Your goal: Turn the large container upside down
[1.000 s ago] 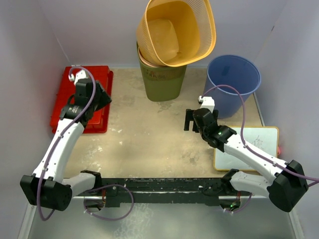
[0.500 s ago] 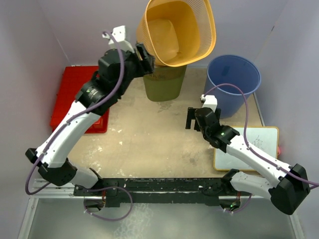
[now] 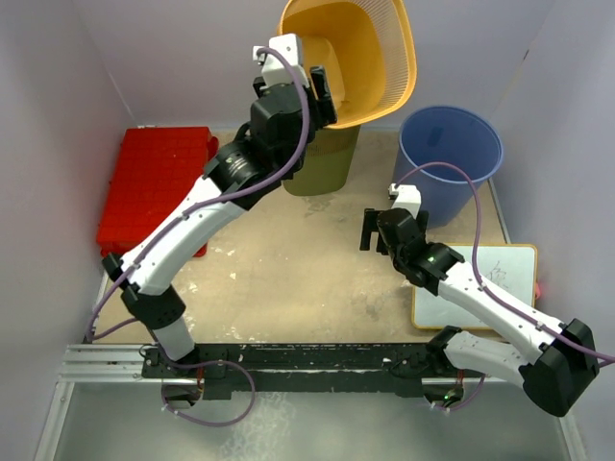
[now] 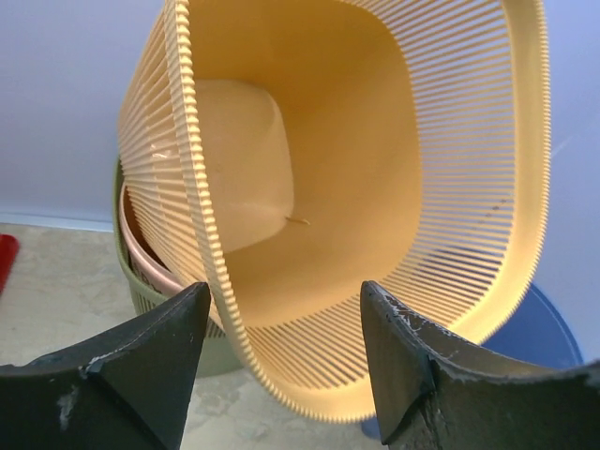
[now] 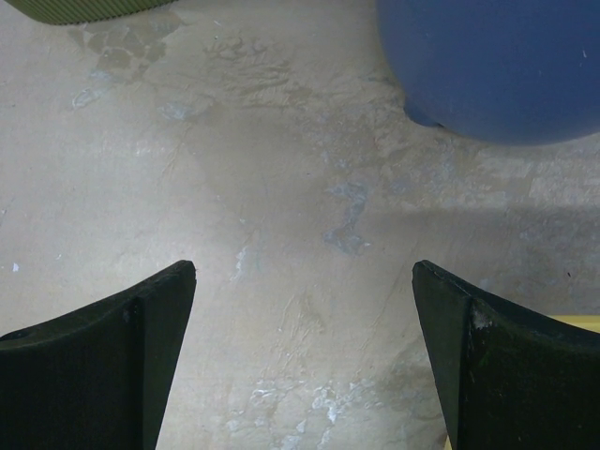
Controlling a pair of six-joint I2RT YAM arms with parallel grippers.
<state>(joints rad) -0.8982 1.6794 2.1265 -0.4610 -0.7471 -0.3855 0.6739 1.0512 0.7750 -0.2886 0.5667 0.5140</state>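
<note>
My left pincer [image 4: 283, 292] is raised at the near left rim of the slatted basket [image 3: 370, 58], whose edge runs between my fingers. The basket lies tilted in the mouth of the ribbed bin [image 3: 322, 163], below and just ahead of that pincer. The pail [image 3: 452, 158] stands further right, the crate [image 3: 154, 182] well off to its left and lower. My right pincer [image 5: 302, 272] hangs over the table [image 3: 288, 259]: pail ahead to the right, bin ahead to the left, board [image 3: 490, 279] behind to the right.
</note>
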